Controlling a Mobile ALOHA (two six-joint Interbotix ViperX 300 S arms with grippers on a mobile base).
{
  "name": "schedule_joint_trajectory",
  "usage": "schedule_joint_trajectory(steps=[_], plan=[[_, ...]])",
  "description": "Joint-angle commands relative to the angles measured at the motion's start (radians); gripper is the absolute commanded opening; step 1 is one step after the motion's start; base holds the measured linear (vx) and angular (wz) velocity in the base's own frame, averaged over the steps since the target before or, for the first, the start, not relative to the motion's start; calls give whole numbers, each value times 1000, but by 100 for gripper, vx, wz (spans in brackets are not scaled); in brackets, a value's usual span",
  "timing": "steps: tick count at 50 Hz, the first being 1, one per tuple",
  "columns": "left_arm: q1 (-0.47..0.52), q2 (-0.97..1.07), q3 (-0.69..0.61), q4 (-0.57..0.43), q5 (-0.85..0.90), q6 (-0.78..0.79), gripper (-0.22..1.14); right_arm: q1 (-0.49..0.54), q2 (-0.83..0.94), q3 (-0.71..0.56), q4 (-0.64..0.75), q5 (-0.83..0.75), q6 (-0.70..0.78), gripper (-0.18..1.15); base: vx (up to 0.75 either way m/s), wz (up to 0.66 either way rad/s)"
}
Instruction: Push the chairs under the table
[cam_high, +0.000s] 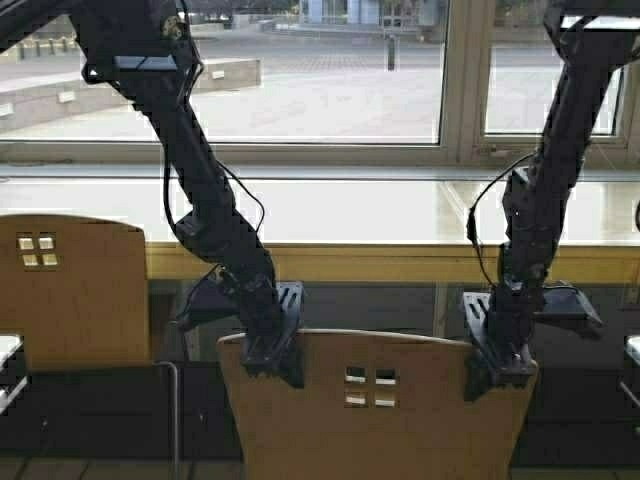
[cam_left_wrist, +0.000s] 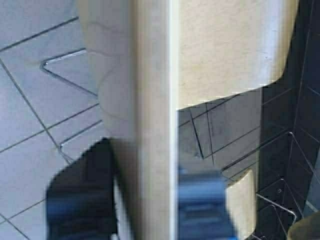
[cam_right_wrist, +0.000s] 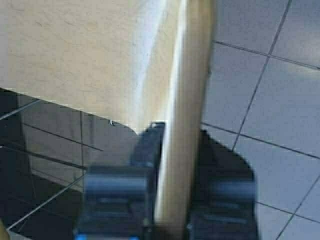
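Chairs of tan moulded plywood are positioned in front of the table (cam_high: 400, 262), a long pale-wood counter top running below the window (cam_high: 330, 70). One chair, the centre chair (cam_high: 375, 405), is located directly ahead of the robot with its curved backrest facing the camera and four small square holes visible near its middle. Its top edge is being gripped at both upper corners. The left gripper (cam_high: 272, 352) is closing on the left corner of the backrest; in the left wrist view the backrest edge (cam_left_wrist: 152, 120) is seen between the two dark fingers (cam_left_wrist: 82, 200), with the seat (cam_left_wrist: 230, 45) and thin chrome legs (cam_left_wrist: 65, 65) visible beyond it over the tiled floor (cam_left_wrist: 30, 130). The right gripper (cam_high: 500, 365) is closing on the right corner; in the right wrist view the backrest edge is between both fingers (cam_right_wrist: 120, 195), with one finger on each face of the plywood. The seat of the centre chair is located in front of the table as seen from the high view. A second chair (cam_high: 70, 290) of the same type is located at the left, beside the centre chair and apart from it, also facing the table.
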Motion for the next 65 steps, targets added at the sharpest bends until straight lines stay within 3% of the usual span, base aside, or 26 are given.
schedule_joint_trajectory(steps=[1,65], plan=[[5,-21,-11,-25,-11,0,-1,12,-43,12,-9,0,-40,4,3,7],[20,-8,-32,-40,0,3,3,8,-15,-3,-37,35,-48,4,17,4]])
